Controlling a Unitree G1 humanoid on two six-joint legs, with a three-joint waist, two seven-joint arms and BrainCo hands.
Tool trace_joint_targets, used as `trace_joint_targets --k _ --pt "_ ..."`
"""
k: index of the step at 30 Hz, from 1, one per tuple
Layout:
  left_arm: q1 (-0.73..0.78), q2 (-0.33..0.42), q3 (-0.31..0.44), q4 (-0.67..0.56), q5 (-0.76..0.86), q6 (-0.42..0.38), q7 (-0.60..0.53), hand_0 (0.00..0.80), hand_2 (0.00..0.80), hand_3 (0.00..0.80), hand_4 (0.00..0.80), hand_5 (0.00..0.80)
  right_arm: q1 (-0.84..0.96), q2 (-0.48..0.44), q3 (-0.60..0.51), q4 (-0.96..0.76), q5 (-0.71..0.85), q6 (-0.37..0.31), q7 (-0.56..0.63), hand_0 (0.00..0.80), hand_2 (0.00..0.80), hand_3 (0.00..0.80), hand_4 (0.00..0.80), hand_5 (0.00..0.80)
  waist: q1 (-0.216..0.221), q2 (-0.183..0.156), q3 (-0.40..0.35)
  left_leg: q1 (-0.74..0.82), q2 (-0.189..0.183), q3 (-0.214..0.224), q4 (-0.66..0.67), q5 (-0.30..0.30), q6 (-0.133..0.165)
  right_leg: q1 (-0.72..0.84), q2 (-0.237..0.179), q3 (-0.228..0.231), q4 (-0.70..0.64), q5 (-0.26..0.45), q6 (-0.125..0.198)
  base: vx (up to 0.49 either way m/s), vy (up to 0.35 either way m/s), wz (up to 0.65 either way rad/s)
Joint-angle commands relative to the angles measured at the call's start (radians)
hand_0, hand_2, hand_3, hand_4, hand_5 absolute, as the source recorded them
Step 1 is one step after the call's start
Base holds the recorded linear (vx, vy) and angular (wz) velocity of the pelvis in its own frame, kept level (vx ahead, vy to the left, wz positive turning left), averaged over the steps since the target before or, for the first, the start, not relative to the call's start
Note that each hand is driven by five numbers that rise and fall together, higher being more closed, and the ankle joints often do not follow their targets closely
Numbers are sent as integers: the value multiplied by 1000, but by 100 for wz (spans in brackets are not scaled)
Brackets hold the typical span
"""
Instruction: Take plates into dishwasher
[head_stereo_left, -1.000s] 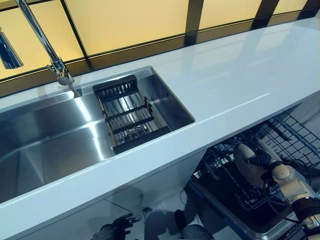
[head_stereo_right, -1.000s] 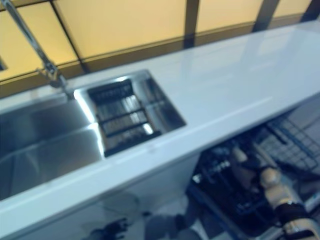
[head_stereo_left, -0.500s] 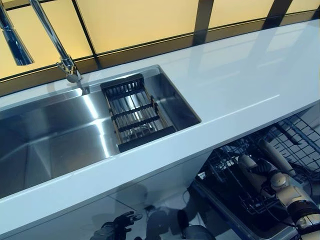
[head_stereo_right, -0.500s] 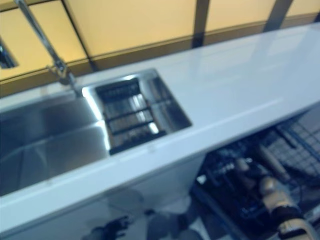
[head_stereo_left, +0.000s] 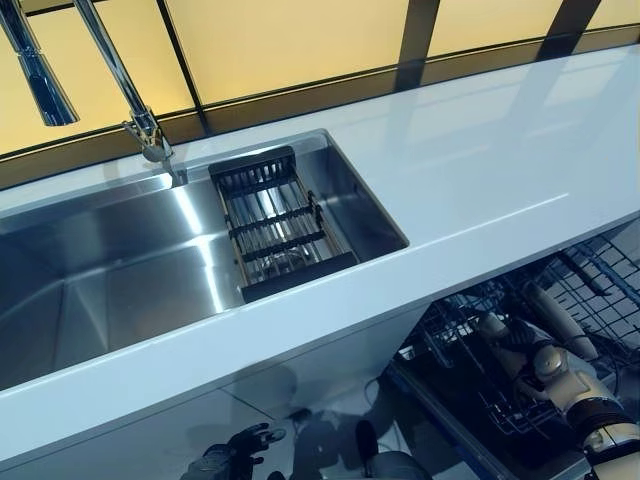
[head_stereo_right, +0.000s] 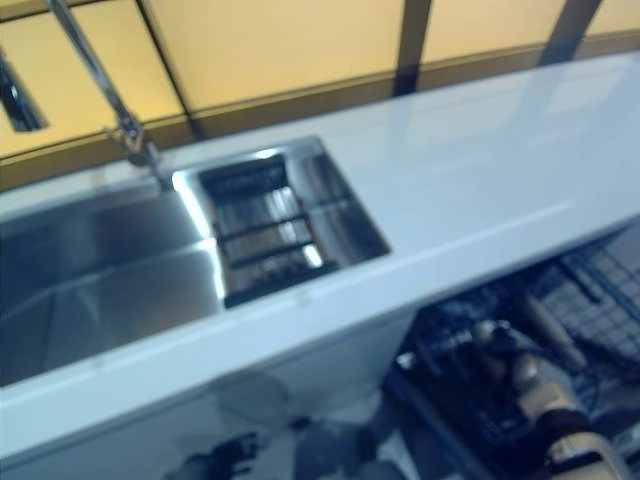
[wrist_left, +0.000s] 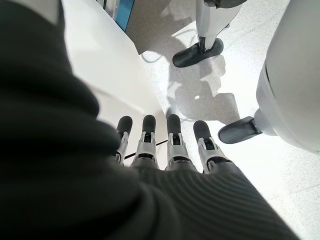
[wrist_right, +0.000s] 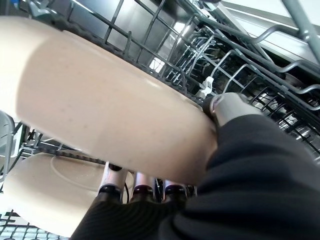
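Observation:
My right hand (wrist_right: 235, 150) is shut on a beige plate (wrist_right: 110, 110), thumb on one face and fingers (wrist_right: 142, 192) on the other. It holds the plate on edge among the wires of the dishwasher's lower rack (head_stereo_left: 470, 385), under the counter at the lower right. In the left eye view the plate (head_stereo_left: 490, 328) shows just past the right hand (head_stereo_left: 522, 338). A second beige plate (wrist_right: 55, 195) stands in the rack beside it, also visible as the plate (head_stereo_left: 558, 318) further right. My left hand (wrist_left: 165, 165) hangs open over the floor by the cabinet front, holding nothing.
A white counter (head_stereo_left: 480, 170) overhangs the rack. The steel sink (head_stereo_left: 110, 270) holds a dark drain basket (head_stereo_left: 280, 225) under a tall tap (head_stereo_left: 130, 90). Another wire rack (head_stereo_left: 600, 270) sits at the far right. The left hand (head_stereo_left: 225, 462) shows low by the white cabinet.
The whole view has shifted, so the camera moved. The right hand and its plate sit slightly lower and deeper among the rack wires. The left hand stays low.

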Motion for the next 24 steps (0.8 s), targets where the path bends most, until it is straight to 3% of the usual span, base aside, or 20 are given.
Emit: trace_joint_targets --k 1,6,7,8,9,10,24 --pt "-68 29 -29 46 44 -27 -20 0 0 0 0 0 -61 56 37 89 -9 -5 -5 800 800 800 800 800 25 -66 12 -8 -1 -73 -1 -18 32 5 -82 22 4 -12 98 5 0 4" --pt "-68 28 -24 46 48 -25 -19 0 0 0 0 0 -48 59 26 71 6 5 -7 800 800 800 800 800 23 -69 11 -7 0 -72 -1 -18 32 5 -81 25 4 -11 99 0 0 0" --pt "-68 27 -23 47 49 -25 -20 0 0 0 0 0 -45 60 23 70 9 3 -14 662 662 662 662 662 22 -70 10 -6 1 -72 -1 -19 33 5 -81 26 4 -11 99 0 0 0" --pt "-67 27 -21 48 51 -26 -20 0 0 0 0 0 -43 59 21 70 14 4 -11 467 467 467 467 467 22 -71 9 -6 1 -72 -1 -19 33 5 -81 26 4 -11 99 0 0 0" --pt "-68 27 -20 49 52 -27 -21 0 0 0 0 0 -43 59 19 70 15 5 -6 398 398 398 398 398 22 -71 9 -6 1 -72 -1 -19 33 5 -81 26 4 -11 99 0 0 0" --pt "-68 26 -18 51 53 -26 -20 0 0 0 0 0 -41 59 15 67 20 13 4 0 0 0 0 0 21 -72 7 -6 1 -72 -1 -19 33 6 -80 28 4 -11 98 0 0 0" --pt "-55 30 7 45 53 -18 -9 0 0 0 0 0 13 35 -52 -108 107 70 13 0 0 0 0 0 -3 -95 -5 9 5 -57 -1 -23 35 12 -71 47 4 -8 98 0 0 0"
